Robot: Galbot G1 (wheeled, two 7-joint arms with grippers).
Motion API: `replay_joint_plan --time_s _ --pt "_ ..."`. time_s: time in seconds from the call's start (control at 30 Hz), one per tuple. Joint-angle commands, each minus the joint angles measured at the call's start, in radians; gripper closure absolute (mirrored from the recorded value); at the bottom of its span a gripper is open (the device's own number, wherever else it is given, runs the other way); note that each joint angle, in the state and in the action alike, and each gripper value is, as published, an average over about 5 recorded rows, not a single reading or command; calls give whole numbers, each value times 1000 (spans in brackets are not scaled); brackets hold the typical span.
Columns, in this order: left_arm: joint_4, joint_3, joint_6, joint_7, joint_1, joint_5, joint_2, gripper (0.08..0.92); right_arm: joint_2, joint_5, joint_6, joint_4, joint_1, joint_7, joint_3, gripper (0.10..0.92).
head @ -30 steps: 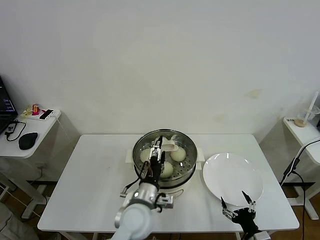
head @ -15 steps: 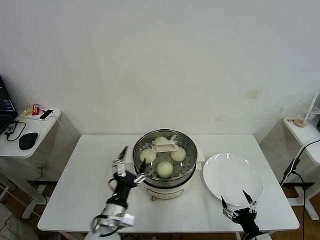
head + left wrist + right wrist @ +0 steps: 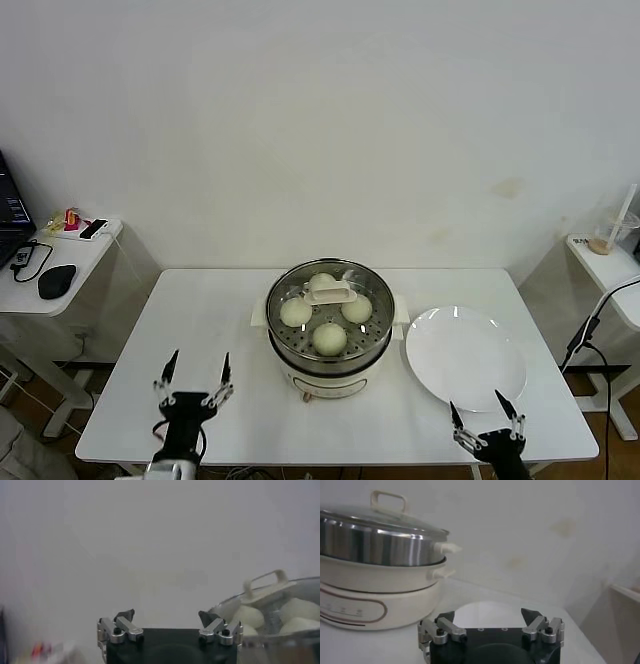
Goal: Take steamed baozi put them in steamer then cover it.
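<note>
The steel steamer (image 3: 300, 352) on its cream base stands mid-table. The glass cover (image 3: 372, 322) lies on it, its cream handle (image 3: 330, 292) on top. Through the glass I see several baozi (image 3: 330, 338) on the tray. My left gripper (image 3: 198, 368) hangs open and empty over the table's front left, well clear of the steamer. My right gripper (image 3: 480, 410) is open and empty at the front right, below the plate. The left wrist view shows the left gripper (image 3: 166, 616), the steamer (image 3: 265, 642) and baozi (image 3: 250, 616). In the right wrist view are the right gripper (image 3: 488, 615), the steamer (image 3: 375, 545) and cover (image 3: 385, 522).
A bare white plate (image 3: 465, 357) lies right of the steamer; it also shows as the plate (image 3: 490, 611) ahead of the right gripper. A side table (image 3: 70, 262) with a mouse and small items stands left. Another side table (image 3: 610, 270) stands right, with a cable below.
My left gripper has drawn back from the cover's handle, leftward and down to the table's front left. The cover stays on the steamer. The right gripper rose slightly.
</note>
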Motion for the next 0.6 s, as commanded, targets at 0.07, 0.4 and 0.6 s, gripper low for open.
replay_joint_plan --time_s 0.07,0.4,0.6 --pt "-15 -65 -39 31 151 -107 -42 177 -46 65 15 14 -69 52 -17 203" --pt "-20 -78 -36 26 157 -118 -49 177 -48 51 5 17 -81 55 -48 203" --pt "-7 -87 -27 41 169 -123 -45 177 -53 56 15 30 -89 53 -54 203"
